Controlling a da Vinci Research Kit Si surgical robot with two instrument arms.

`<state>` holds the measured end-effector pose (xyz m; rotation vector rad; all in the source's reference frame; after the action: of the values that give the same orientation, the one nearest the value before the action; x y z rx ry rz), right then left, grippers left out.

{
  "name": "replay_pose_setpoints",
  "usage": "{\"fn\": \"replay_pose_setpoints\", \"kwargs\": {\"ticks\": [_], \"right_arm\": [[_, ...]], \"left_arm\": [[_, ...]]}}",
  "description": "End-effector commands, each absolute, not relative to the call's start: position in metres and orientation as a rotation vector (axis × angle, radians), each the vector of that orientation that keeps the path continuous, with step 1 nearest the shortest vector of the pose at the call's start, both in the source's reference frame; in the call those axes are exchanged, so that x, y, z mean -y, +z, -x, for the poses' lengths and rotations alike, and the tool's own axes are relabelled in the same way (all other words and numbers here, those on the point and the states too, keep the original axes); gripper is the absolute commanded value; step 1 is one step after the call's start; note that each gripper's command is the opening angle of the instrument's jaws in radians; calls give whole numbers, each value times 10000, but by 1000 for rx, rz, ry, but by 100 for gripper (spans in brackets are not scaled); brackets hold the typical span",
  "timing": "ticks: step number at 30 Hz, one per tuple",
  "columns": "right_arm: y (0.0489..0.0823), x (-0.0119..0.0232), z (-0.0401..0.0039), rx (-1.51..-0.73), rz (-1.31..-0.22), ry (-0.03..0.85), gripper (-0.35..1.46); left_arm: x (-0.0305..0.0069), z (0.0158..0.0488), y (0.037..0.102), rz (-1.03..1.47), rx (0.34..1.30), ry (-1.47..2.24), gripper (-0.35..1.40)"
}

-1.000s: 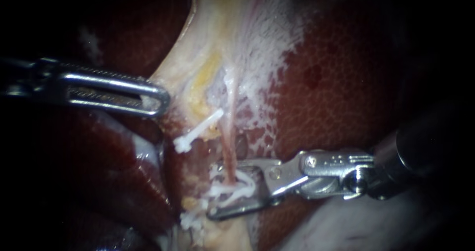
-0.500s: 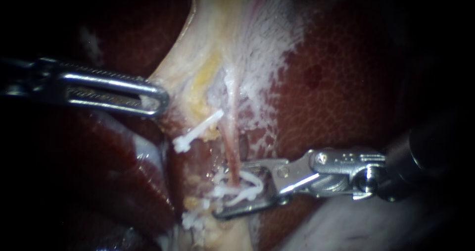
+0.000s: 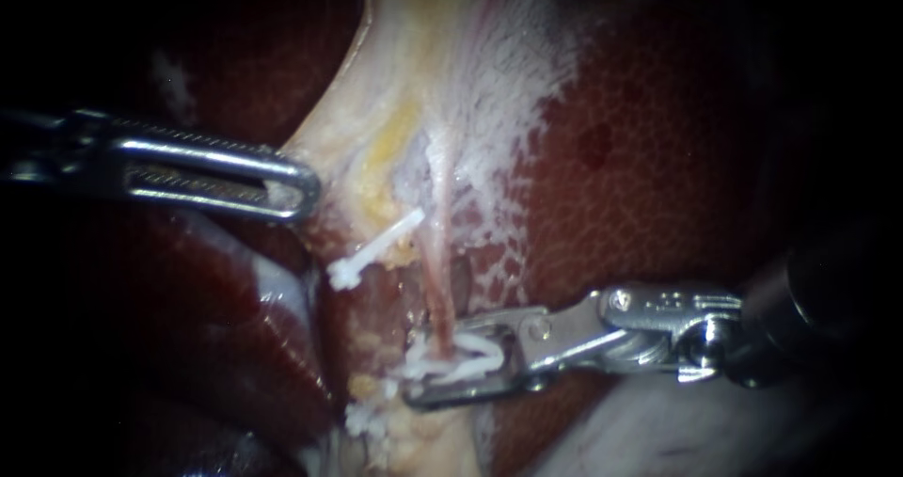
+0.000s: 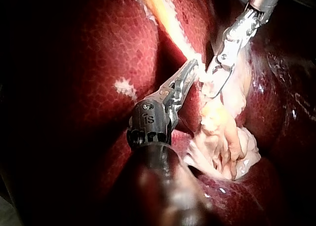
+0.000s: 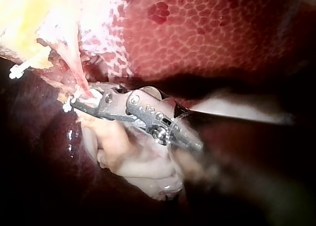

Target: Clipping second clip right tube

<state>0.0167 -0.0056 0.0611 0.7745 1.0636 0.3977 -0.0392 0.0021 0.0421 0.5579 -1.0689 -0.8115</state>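
Endoscope close over the tube (image 3: 438, 294); wrist cameras near, either side, same pale tissue (image 4: 217, 122).

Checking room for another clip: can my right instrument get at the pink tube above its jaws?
Probably yes. The pink tube runs bare above the right instrument, holding a still open white clip around it; the left instrument grips pale tissue aside.

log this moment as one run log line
left instrument: shut on pale tissue | right instrument: holding open clip around tube | other clip: up-left of it, apart
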Motion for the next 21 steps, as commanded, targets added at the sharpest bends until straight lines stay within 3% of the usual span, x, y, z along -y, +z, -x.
{"fn": "replay_pose_setpoints", "kwargs": {"ticks": [1,21], "right_arm": [[612,53,-167,-1061,-772,416,-31],[622,48,-159,-1058,-779,422,-35]], "left_arm": [[-21,393,421,-558,1069,-812,-35],[-22,393,421,-558,1069,-812,-35]]}}
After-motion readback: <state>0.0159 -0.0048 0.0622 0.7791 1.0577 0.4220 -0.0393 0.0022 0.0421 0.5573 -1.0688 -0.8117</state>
